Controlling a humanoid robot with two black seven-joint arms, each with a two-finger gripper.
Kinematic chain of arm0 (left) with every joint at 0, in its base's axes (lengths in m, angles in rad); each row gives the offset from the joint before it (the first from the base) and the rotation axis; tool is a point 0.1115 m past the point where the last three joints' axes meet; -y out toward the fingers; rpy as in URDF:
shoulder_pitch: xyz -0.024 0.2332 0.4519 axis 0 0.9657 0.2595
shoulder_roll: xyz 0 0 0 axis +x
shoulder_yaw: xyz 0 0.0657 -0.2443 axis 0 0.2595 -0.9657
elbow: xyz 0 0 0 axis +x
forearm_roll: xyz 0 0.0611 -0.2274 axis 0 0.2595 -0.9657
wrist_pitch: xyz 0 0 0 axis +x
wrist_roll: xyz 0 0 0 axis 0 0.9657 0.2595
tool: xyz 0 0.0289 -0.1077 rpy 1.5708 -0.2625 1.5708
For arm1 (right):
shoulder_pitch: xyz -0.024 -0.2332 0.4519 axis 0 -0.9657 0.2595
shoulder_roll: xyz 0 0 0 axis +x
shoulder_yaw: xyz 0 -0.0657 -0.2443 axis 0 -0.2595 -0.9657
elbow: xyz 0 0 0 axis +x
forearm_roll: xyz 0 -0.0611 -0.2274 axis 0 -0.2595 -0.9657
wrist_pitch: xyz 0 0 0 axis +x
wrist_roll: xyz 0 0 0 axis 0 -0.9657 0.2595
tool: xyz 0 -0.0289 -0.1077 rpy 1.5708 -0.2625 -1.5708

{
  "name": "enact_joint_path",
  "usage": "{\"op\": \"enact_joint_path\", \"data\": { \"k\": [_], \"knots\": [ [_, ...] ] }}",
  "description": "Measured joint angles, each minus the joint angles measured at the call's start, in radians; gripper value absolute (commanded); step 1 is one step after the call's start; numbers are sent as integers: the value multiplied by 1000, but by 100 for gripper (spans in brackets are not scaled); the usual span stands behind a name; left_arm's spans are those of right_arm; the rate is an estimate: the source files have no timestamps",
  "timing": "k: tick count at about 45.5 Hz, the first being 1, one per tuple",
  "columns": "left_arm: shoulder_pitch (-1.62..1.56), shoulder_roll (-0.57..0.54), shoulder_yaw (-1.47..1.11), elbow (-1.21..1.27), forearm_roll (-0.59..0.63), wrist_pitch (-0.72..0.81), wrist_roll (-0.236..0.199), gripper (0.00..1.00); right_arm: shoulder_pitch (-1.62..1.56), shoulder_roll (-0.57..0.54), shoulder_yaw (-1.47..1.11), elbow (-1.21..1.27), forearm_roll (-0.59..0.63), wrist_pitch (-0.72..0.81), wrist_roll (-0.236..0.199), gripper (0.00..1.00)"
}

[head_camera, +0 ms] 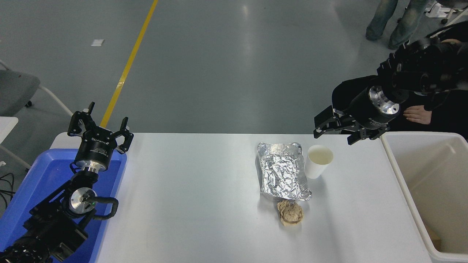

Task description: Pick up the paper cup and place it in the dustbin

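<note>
The white paper cup (319, 161) stands upright on the white table (190, 204), just right of a silver foil tray. The cream dustbin (431, 190) sits at the table's right edge. My right gripper (334, 132) hangs open above the table's far edge, a little up and right of the cup, with nothing between its fingers. At the lower left my left gripper (100, 126) is parked open over the blue bin.
A crumpled foil tray (282, 171) lies left of the cup, with a brown paper ball (290, 212) in front of it. A blue bin (40, 190) is at the left edge. A person in black sits at the far right, a hand (417, 114) resting behind my right arm.
</note>
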Motion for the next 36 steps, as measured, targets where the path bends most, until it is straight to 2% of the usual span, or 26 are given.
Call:
{"op": "enact_joint_path", "data": {
  "k": [10, 24, 36],
  "knots": [
    [0, 0, 0, 0, 0, 0, 0, 98, -173, 3, 3, -155, 22, -99, -9, 100],
    [0, 0, 0, 0, 0, 0, 0, 98, -352, 5, 7, -312, 69, -207, -78, 98],
    [0, 0, 0, 0, 0, 0, 0, 98, -435, 5, 10, -370, 83, -293, -102, 94]
  ]
}}
